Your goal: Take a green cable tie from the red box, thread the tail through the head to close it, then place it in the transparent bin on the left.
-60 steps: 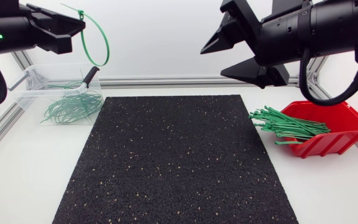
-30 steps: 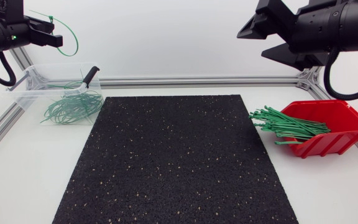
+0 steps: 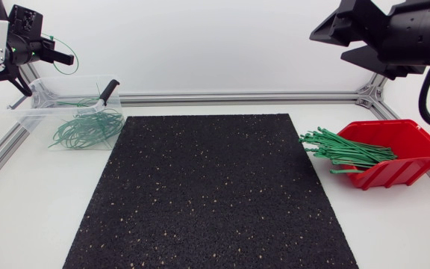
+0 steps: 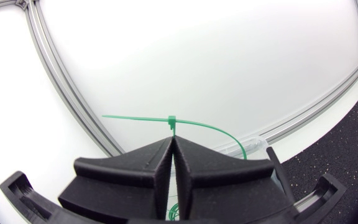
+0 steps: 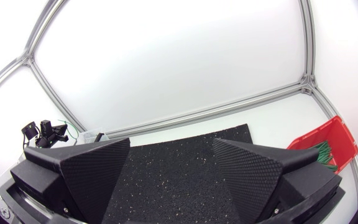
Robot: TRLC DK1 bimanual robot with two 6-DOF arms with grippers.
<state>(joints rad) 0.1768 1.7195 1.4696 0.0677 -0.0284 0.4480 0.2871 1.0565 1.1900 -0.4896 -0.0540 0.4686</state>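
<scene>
Tie (image 4: 197, 126) pinched in closed left gripper (image 4: 173, 142) high by bin (image 3: 25, 112); right gripper (image 5: 171, 148) open. Could land outside if released here.

Robotics lab bench: aluminium-framed white table (image 3: 394, 224), speckled black mat (image 3: 207, 194).

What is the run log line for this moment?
left jaws: shut on closed cable tie, near transparent bin | right jaws: open, empty | red box: holds loose ties
</scene>
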